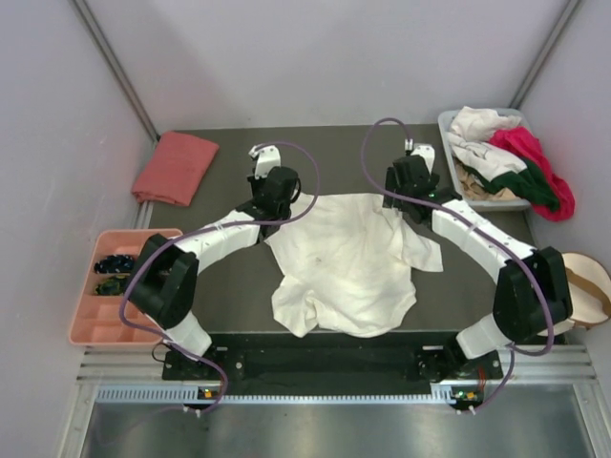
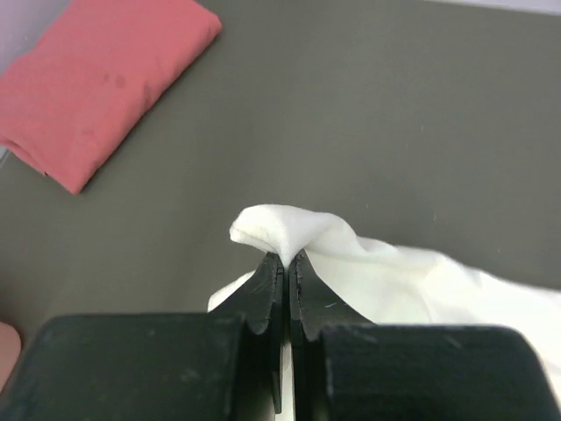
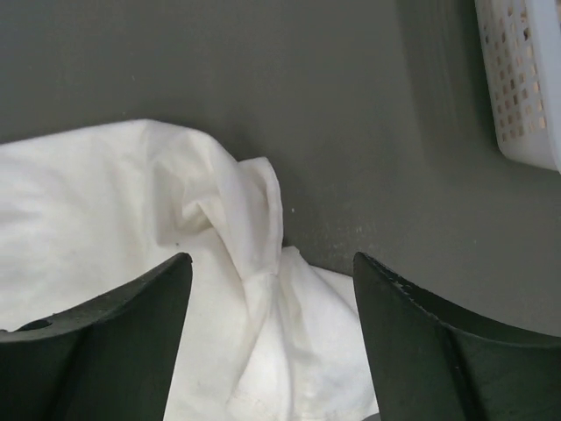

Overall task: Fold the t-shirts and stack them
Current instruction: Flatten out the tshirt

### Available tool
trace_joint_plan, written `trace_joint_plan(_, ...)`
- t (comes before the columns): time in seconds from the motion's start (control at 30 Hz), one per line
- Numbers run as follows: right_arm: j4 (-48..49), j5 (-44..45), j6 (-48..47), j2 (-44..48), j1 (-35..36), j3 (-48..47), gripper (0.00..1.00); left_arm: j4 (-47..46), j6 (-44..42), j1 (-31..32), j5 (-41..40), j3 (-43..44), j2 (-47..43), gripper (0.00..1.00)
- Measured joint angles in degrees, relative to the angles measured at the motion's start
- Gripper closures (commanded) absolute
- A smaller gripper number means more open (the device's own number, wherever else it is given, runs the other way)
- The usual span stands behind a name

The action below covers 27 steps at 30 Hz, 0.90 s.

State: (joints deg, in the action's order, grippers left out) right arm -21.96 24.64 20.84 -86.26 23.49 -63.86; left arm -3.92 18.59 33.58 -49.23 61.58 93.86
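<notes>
Cream-white t-shirt is spread, rumpled, well left of the white basket. It is judged light, limp and prone to bunching, best taken by pinching shoulder corners or hem edges.

Left gripper is clamped on the far corner fold. Right gripper is held with jaws apart over the corner nearest the basket, nothing gripped.

The pinch is confirmed only by the left wrist view. The remaining shirts heaped in the basket are shown only from the top.

Soft, even light; faint shadows
</notes>
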Motion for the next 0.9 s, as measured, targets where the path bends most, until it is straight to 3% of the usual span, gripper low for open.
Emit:
trace_joint_plan(0.2,2.1,-2.69,0.02,9.11,0.74,4.31,0.25,-3.72,-0.76,-2.34,-0.66,2.29,0.85,1.0)
trace_joint_plan(0.5,-4.63,-7.56,7.48,30.08,3.08,17.68,0.25,-3.78,0.33,-4.37,0.87,2.29,0.85,1.0)
trace_joint_plan(0.7,-5.29,-6.6,10.97,26.8,3.1,27.54,0.25,-3.17,2.19,-4.28,2.47,2.23,0.85,1.0)
trace_joint_plan(0.9,2.01,-7.17,12.94,14.82,3.1,28.98,0.25,-2.73,3.41,-4.28,3.19,0.83,0.74,1.0)
